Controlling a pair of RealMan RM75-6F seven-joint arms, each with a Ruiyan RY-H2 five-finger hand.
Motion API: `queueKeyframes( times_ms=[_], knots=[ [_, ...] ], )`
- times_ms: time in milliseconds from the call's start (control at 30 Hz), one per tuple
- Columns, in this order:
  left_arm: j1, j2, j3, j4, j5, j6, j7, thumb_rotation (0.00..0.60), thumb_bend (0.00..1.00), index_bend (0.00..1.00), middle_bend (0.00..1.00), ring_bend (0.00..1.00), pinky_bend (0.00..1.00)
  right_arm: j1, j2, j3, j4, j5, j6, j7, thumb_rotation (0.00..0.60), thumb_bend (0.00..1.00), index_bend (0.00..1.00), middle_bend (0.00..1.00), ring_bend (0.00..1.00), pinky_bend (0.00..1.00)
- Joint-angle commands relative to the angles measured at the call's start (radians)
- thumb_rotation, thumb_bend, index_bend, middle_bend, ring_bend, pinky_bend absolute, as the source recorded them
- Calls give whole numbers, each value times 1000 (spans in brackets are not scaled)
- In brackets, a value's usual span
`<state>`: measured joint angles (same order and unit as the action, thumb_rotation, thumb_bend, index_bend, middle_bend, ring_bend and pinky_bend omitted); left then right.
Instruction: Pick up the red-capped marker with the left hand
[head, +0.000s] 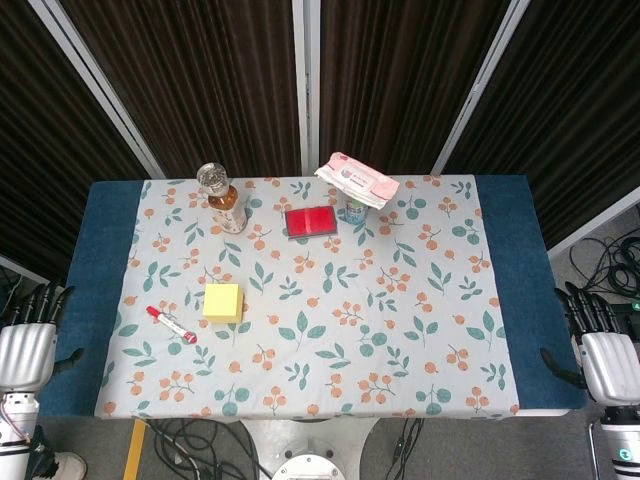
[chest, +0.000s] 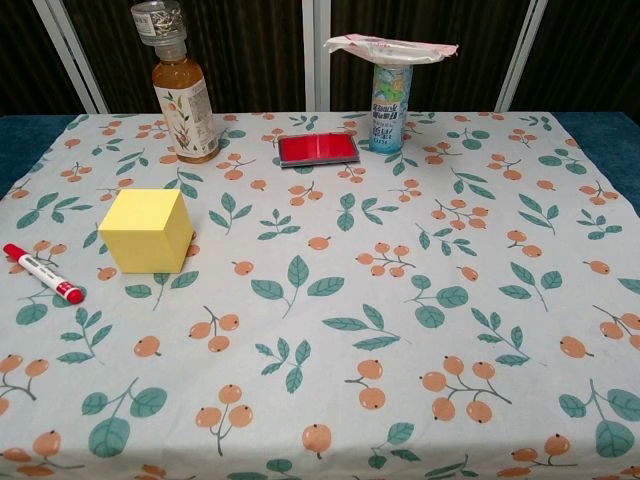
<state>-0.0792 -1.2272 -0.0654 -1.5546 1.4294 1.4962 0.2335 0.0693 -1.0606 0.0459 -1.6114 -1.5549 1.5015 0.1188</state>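
Both hands show only in the head view, low in the corners; the chest view shows neither. Left hand (head: 28, 345): white back toward the camera, dark fingers (head: 40, 298) pointing up-frame, its wrist running out at the bottom edge. Right hand (head: 605, 355): same pose, partly cropped at the right edge. Palms face away, so contact surfaces are hidden.

The red-capped marker (head: 172, 325) lies flat on the floral tablecloth (head: 320, 300), inward from the left fingers, well apart from them. White barrel, red at both ends; print on the barrel too small to read. In the chest view it sits at the far left, one end close to the frame edge.

Yellow cube (head: 223, 302) stands just beyond the marker on its inner side, near but not touching. Open cloth lies between the marker and the cloth's near edge. A blue table (head: 100, 260) strip lies between the left fingers and the cloth edge.

Farther off: bottle (head: 221, 199) upright at the back, red flat case (head: 311, 221), and a can (chest: 390, 108) with a flat packet (chest: 390, 46) lying across its top, hiding the rim.

Left fingers: slightly spread, extended, holding nothing, touching nothing. Right fingers: likewise apart and empty, thumb out to the inner side.
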Motion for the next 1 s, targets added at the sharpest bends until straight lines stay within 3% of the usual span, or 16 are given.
queueKeyframes(
  times_ms=[33, 433, 633, 867, 1000],
  knots=[
    [-1, -1, 0, 1, 0, -1, -2, 600, 173, 161, 130, 63, 150, 2, 1, 1, -3, -2, 0, -3, 600, 196, 0, 11, 0, 0],
    [-15, 8, 4, 7, 24, -12, -10, 600, 173, 161, 130, 64, 150, -7, 6, 2, 1, -7, 20, 3, 600, 195, 0, 11, 0, 0],
    [-93, 17, 0, 58, 70, -101, -51, 600, 173, 195, 136, 64, 150, -4, 9, 4, 5, -16, 24, 10, 600, 197, 0, 11, 0, 0],
    [-213, -7, 15, 157, 123, -264, -100, 600, 199, 336, 306, 122, 151, -7, 5, 0, 11, -18, 26, 15, 600, 196, 0, 12, 0, 0],
    [-279, -45, 27, 227, 143, -350, -124, 600, 214, 357, 357, 149, 153, -6, 5, 1, 12, -14, 22, 15, 600, 196, 0, 12, 0, 0]
  ],
)
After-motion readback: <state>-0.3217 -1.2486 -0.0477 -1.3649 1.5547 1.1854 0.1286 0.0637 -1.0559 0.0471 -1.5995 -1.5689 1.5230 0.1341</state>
